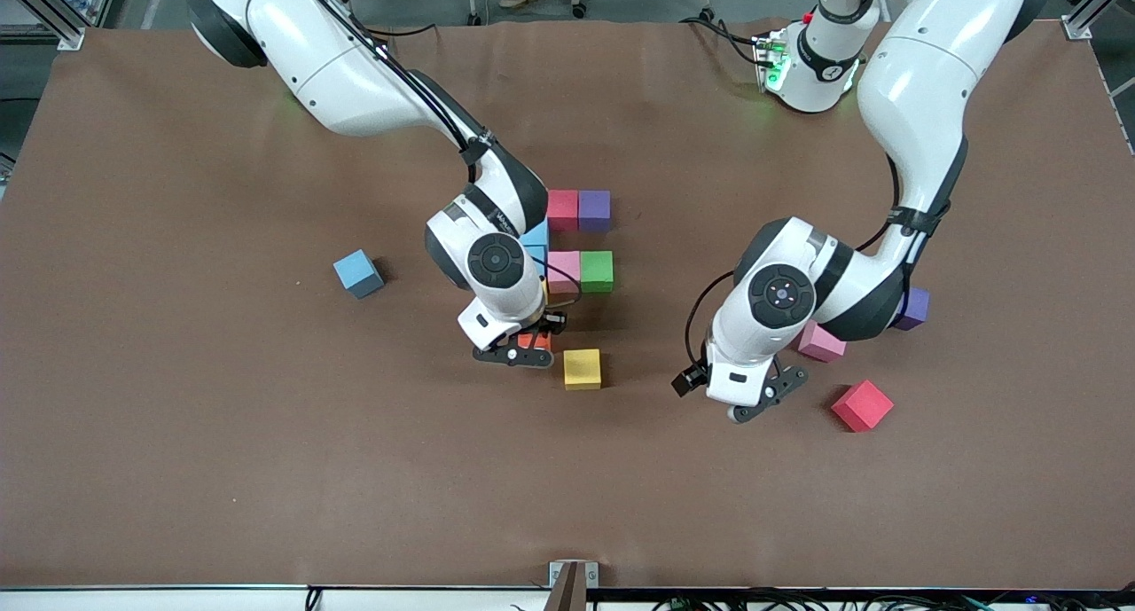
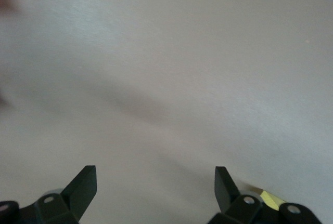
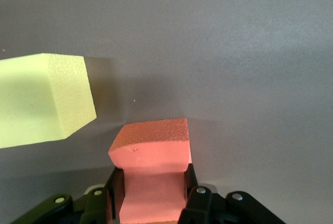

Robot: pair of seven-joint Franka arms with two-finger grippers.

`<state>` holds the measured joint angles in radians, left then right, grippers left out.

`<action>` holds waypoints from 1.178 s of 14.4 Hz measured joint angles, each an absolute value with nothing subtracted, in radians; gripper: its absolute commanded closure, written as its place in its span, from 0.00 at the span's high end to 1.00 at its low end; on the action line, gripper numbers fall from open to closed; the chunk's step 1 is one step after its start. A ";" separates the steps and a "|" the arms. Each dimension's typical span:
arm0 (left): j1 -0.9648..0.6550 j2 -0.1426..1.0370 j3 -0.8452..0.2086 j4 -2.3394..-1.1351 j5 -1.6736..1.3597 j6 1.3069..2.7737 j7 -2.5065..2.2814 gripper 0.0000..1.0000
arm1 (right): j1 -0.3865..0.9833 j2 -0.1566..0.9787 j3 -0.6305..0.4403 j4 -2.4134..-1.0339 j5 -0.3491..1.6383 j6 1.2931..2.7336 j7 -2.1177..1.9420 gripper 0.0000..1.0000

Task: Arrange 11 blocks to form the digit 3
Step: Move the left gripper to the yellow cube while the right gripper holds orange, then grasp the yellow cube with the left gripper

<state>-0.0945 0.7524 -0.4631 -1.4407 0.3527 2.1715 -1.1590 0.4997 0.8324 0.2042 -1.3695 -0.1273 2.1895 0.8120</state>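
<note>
My right gripper is shut on an orange block, squeezed between its fingers low over the table. It is beside a yellow block, on the side toward the right arm's end. Farther from the front camera sit red, purple, pink and green blocks in two rows. A blue block there is partly hidden by the right arm. My left gripper is open over bare table, with nothing between its fingers.
A loose blue block lies toward the right arm's end. Near the left gripper lie a pink block, a red block and a purple block partly under the left arm.
</note>
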 measured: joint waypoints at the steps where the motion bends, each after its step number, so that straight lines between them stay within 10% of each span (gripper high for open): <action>1: -0.102 0.762 -0.463 -1.440 0.353 2.186 -1.148 1.00 | 0.500 0.829 0.205 -1.374 -0.127 2.189 0.812 0.11; 17: -0.220 0.894 -0.467 -1.330 0.299 2.348 -1.116 0.97 | 0.500 0.807 0.212 -1.413 -0.127 2.194 0.799 0.11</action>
<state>-0.2203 0.8942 -0.4674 -1.3304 0.2988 2.3482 -1.1162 0.4999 0.8072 0.2115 -1.4131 -0.1274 2.1937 0.7991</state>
